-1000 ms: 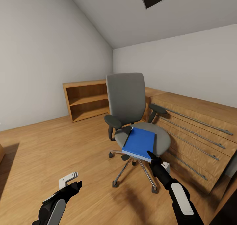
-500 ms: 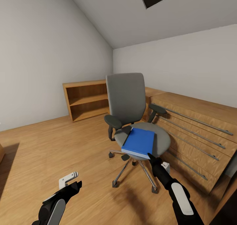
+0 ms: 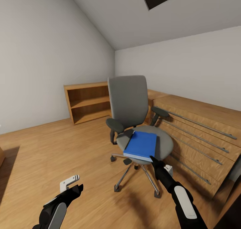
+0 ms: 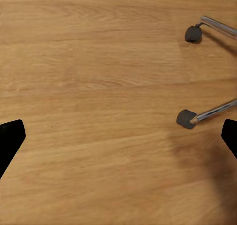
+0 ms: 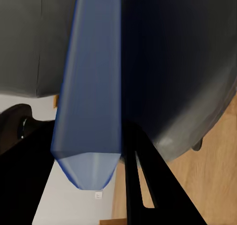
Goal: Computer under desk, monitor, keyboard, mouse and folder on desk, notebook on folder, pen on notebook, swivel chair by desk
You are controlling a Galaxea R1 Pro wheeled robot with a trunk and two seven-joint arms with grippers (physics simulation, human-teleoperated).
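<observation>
At the far left of the head view the left gripper (image 3: 74, 185) hangs low over the bare wooden floor (image 3: 50, 148), its fingers spread apart and grasping nothing; in the left wrist view two chair casters (image 4: 186, 118) on chrome legs lie on the floor ahead of it; behind, against the far wall, stands one low wooden bookshelf (image 3: 87, 101) with two open bays; in the middle stands one grey swivel chair (image 3: 129, 101) with two dark armrests and a chrome star base, and one blue folder (image 3: 141, 145) lies flat on its seat, its near corner jutting over the seat's front edge; the right gripper (image 3: 154, 161) is at that near corner, and the right wrist view shows the folder's edge (image 5: 91, 92) running between the dark fingers (image 5: 143, 185), one on each side of it, though whether they clamp it I cannot tell; to the right, close beside the chair, runs one long wooden dresser (image 3: 201, 135) with several long metal bar handles, hemming the chair in on that side.
</observation>
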